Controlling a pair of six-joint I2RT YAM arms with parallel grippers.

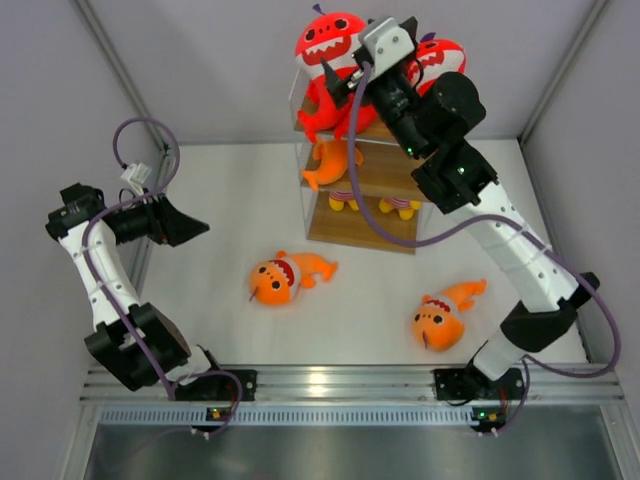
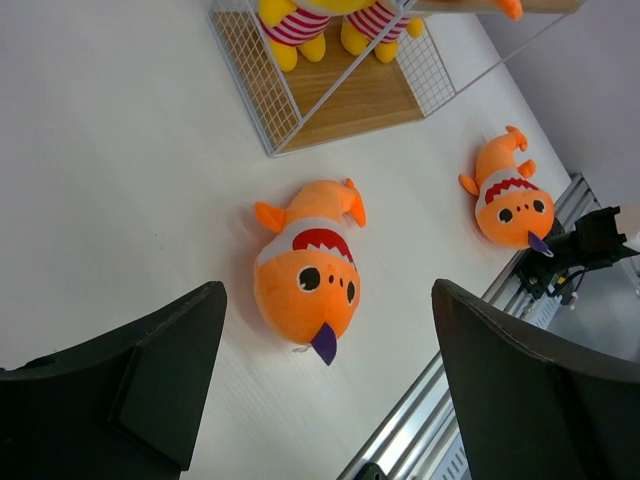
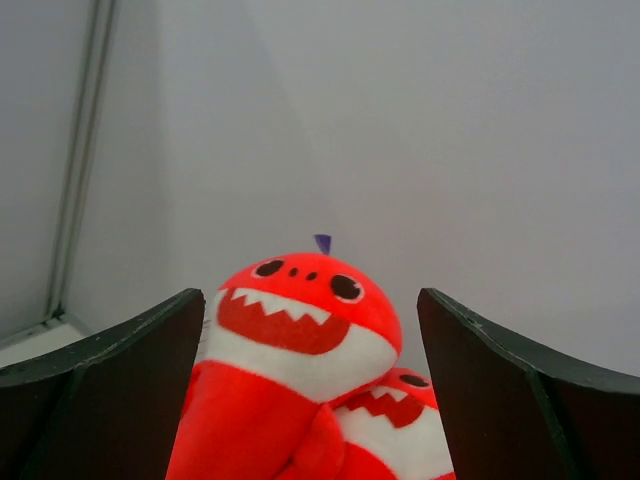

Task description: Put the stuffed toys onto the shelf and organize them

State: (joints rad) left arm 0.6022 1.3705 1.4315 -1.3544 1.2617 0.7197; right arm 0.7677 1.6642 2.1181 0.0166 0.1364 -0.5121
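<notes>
The shelf [image 1: 365, 238] stands at the back centre. A red shark [image 1: 328, 38] sits upright at its top left. A second red shark [image 1: 442, 55] is at the top right. An orange fish [image 1: 330, 160] lies on the middle tier. Two orange fish [image 1: 285, 278] [image 1: 445, 318] lie on the table. My right gripper [image 1: 342, 85] is open at the shelf top. Two sharks [image 3: 300, 320] [image 3: 400, 425] show between and beyond its fingers [image 3: 120, 380]. My left gripper [image 1: 188, 225] is open and empty, over the left side of the table.
Two yellow toys in striped clothes [image 1: 345, 200] [image 1: 400, 207] stand on the shelf's bottom board [image 2: 360, 95]. The second table fish [image 2: 510, 195] lies near the metal rail [image 1: 320, 385] at the front edge. Grey walls close in the table at the back and sides.
</notes>
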